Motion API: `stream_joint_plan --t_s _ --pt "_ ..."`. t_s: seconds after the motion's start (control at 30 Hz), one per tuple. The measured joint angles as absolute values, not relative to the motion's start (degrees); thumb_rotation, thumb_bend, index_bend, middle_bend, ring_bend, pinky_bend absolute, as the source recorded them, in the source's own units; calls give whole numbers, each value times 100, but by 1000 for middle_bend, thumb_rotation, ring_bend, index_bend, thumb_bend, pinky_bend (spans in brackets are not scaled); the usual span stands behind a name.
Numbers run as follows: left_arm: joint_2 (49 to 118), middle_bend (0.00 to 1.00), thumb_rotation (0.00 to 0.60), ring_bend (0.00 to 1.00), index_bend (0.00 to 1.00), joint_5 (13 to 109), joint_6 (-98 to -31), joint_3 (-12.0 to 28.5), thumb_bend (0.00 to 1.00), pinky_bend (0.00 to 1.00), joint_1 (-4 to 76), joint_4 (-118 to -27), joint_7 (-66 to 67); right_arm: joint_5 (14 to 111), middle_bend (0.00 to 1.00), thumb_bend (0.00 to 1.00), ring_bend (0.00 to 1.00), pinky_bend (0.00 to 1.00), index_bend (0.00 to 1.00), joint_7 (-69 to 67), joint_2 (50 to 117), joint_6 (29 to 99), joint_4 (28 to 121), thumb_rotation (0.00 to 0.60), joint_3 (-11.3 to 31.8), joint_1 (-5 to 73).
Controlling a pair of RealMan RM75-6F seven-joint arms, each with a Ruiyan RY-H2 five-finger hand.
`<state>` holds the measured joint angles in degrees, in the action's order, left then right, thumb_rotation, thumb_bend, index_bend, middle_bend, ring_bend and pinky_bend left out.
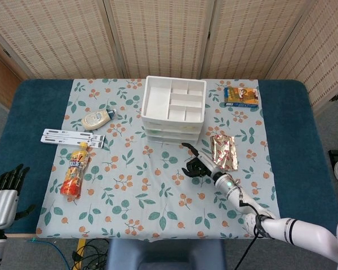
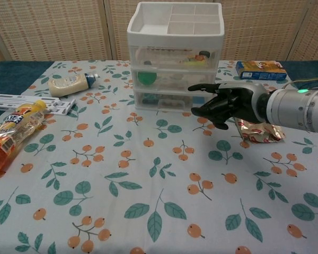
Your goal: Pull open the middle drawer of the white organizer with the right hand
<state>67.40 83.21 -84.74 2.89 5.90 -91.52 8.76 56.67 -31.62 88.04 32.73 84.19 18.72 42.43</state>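
The organizer (image 2: pixel 175 55) is seen at the far middle of the cloth (image 1: pixel 158 202), three drawers stacked under a divided top tray. The middle drawer (image 2: pixel 175 79) is seated flush with the drawers above and below; a green round item is visible through its front at the left. All three drawers are shut.

The right hand (image 2: pixel 225 104) is held in front of the organizer's right half, at about the height of the lower drawers. Nothing is grasped; the fingers (image 2: pixel 201 87) are spread and extended toward the drawer fronts, one reaching close to the front of the stack. Whether that fingertip touches the plastic cannot be told. In the head view the same hand (image 1: pixel 196 166) is seen just before the organizer's front right corner.

The left hand (image 1: pixel 5 197) is seen only at the lower left edge of the head view, off the cloth, fingers apart and nothing held.

A foil packet (image 2: pixel 257 129) lies just right of the right hand, partly hidden behind the forearm in the chest view. A blue box (image 1: pixel 241 96) lies at the far right, near the organizer. On the left, a mayonnaise bottle (image 1: pixel 97 118), two white strips (image 1: pixel 73 137) and an orange bottle (image 1: pixel 75 170) are laid out, well apart from the organizer.
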Motion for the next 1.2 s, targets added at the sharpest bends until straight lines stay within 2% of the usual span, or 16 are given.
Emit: stream_joint_plan --t_s 0.67,1.2 --pt "6707 67 600 107 81 8219 -8411 339 136 110 598 -9064 795 5195 849 481 877 800 0 -3575 9845 2632 7028 600 2425 4871" --pt "6669 67 600 107 81 8186 -8371 368 136 110 619 -9070 765 5387 857 484 886 800 0 -3624 10168 2379 6524 600 2686 5115"
